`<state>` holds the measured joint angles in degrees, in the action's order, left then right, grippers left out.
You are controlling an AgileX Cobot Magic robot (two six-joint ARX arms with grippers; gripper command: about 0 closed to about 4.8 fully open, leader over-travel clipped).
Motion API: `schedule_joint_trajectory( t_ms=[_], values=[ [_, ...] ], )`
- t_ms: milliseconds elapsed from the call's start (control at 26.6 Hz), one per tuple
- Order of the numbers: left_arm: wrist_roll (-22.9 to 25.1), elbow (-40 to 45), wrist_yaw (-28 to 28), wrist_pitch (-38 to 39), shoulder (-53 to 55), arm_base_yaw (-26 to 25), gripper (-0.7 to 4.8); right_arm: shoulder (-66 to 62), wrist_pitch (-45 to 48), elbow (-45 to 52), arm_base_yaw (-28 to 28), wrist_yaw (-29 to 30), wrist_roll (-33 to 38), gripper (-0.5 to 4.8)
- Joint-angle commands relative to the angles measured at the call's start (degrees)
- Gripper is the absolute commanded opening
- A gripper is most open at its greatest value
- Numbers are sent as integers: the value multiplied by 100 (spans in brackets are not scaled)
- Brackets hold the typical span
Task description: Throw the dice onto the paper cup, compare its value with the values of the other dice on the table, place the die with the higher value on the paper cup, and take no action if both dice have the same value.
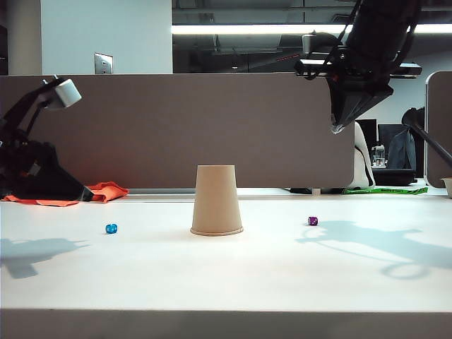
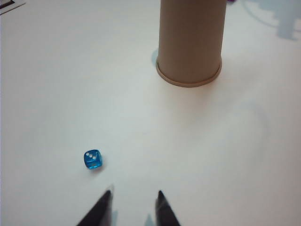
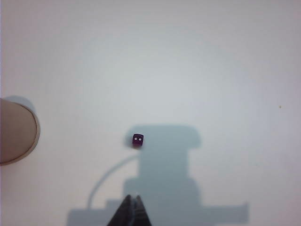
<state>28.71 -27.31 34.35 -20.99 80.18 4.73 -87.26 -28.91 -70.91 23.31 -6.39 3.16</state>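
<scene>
The tan paper cup (image 1: 217,201) stands upside down mid-table, its rolled rim on the surface; it also shows in both wrist views (image 2: 190,42) (image 3: 16,129). The tiny bright blue die (image 1: 111,229) lies to its left with three pips up (image 2: 93,159). The dark purple die (image 1: 313,221) lies to the cup's right with two pips up (image 3: 137,140). My left gripper (image 2: 134,194) is open and empty, low at the table's left (image 1: 79,189), a little short of the blue die. My right gripper (image 3: 131,197) is shut and empty, high above the purple die (image 1: 337,127).
An orange cloth (image 1: 99,191) lies at the back left beside the left arm. A brown partition (image 1: 176,127) runs behind the table. A green item (image 1: 385,189) sits at the back right. The table's front edge (image 1: 226,311) is near the camera.
</scene>
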Motion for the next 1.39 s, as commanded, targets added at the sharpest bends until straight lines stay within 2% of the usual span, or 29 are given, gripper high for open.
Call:
schedule_joint_trajectory(
  t_ms=[38, 113, 226, 601, 752, 1391],
  values=[
    [4, -9, 42, -284, 42, 0, 122, 26, 46, -11, 9, -9, -13, -1],
    [4, -9, 37, -450, 50, 0, 123, 26, 44, -9, 9, 11, -13, -1],
    [282, -9, 42, -656, 155, 0, 126, 26, 46, -11, 9, 13, -11, -1],
    [304, -111, -74, -1279, 822, 85, 126, 26, 46, -11, 9, 15, -11, -1],
    [542, -188, -332, -1327, 1047, 212, 127, 26, 39, -11, 9, 15, -11, -1],
    [538, -192, -776, -1657, 1252, 256, 130, 26, 46, -11, 11, 61, -9, -1]
  ],
)
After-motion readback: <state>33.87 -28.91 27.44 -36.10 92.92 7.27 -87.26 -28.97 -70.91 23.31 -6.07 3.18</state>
